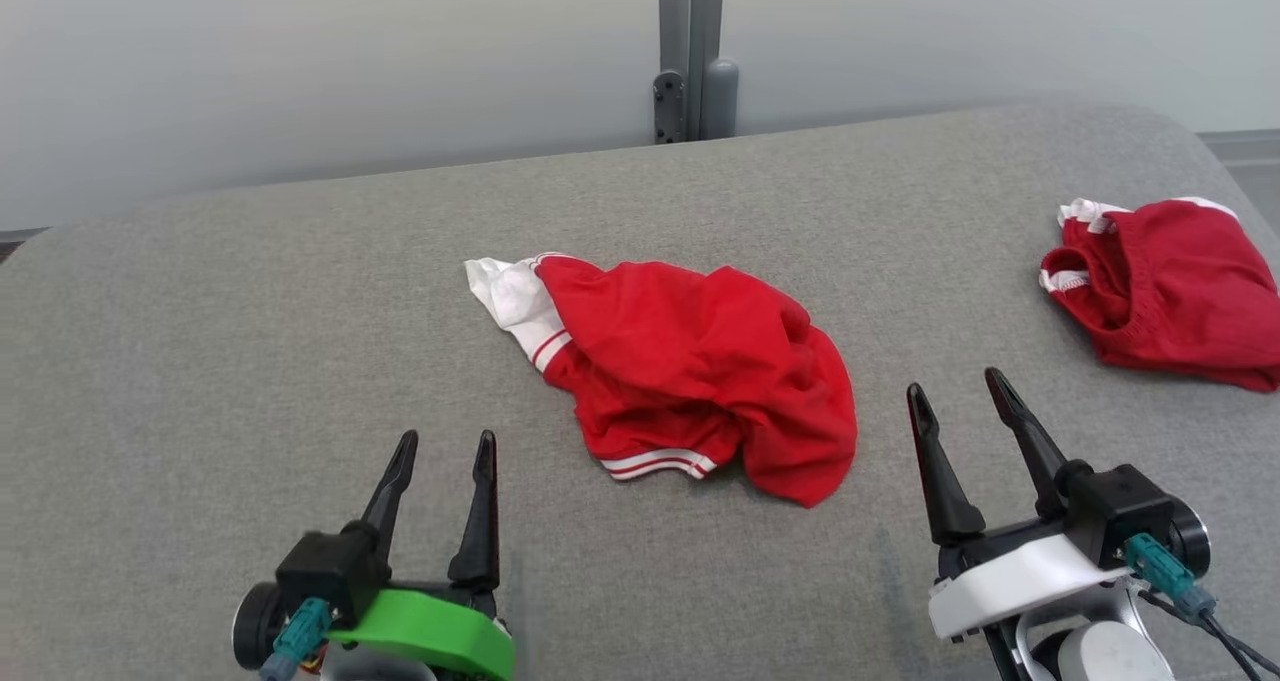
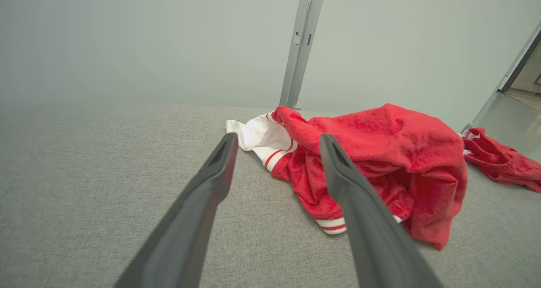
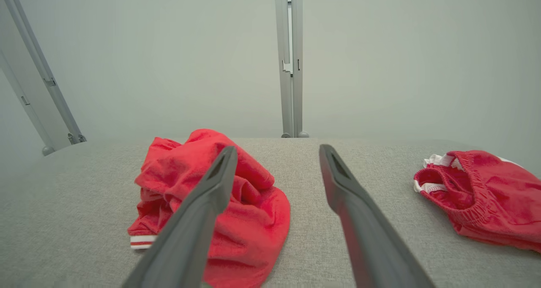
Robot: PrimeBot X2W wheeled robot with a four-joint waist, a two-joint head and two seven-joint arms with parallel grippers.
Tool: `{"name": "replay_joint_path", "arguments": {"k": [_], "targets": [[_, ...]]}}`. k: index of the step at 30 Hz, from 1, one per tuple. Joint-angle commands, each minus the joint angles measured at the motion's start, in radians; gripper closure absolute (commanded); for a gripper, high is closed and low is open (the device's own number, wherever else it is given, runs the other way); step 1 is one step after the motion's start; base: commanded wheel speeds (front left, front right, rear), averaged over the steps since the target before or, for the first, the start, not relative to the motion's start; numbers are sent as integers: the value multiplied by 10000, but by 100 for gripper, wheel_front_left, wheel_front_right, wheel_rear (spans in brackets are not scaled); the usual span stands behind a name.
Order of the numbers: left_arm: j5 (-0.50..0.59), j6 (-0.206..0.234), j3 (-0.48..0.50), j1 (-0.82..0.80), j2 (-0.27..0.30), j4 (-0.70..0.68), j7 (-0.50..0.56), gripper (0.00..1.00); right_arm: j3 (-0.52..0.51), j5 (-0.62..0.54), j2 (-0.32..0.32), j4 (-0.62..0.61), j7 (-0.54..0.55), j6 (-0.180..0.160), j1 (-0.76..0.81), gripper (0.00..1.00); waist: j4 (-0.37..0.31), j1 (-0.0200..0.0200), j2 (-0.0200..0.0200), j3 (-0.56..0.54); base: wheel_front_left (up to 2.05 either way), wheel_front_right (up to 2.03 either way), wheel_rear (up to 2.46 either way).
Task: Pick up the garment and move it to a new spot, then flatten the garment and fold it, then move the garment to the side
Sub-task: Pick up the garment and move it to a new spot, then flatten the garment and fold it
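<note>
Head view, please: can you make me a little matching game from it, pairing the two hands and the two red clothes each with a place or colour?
Things:
1. crumpled red garment
2. second red garment
3. left hand
4. right hand

Places and colours:
A. green mount, lower left
B. white mount, lower right
C. middle of the grey surface
D. far right edge of that surface

Pairs: 1-C, 2-D, 3-A, 4-B.
</note>
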Motion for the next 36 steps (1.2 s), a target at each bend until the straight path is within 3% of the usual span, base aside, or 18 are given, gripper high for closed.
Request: {"name": "replay_joint_path", "arguments": {"k": [1,17,36], "targets": [[176,48,174,317,-73,-134,-3,0,-20,93,-20,89,-131,-7,188,0,419,1,0,-330,0,0,0],[880,-333,1704,1285,-783,-497,-3,0,205,806,-22,915,-600,-7,79,0,670,1,0,-358,0,0,0],[1435,-805,2084,1236,-1161,-264,-4,0,298,513,-22,1047,-607,-7,-110,0,839,1,0,-267,0,0,0]]}}
